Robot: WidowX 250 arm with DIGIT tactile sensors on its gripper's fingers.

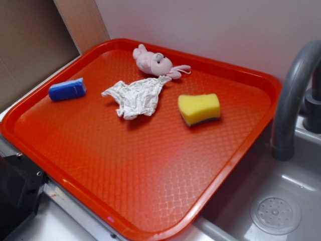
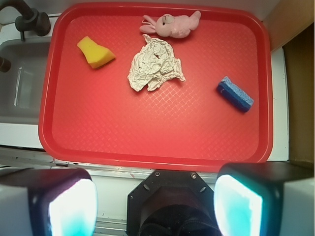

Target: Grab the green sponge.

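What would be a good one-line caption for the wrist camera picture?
Open gripper above a red tray holding the sponge, white rag, pink bunny and blue block.

Tray (image 1: 150,201) sits beside the sink (image 1: 281,201), faucet (image 1: 293,95) next to the tray's sink-side edge. On the tray: sponge (image 1: 199,109) nearest the sink-side edge, rag (image 1: 136,97) mid-tray toward the wall edge, plush bunny (image 1: 155,64) just behind the rag touching it, by the wall edge. Block (image 1: 67,90) lies near the edge opposite the sink, well apart from the sponge.
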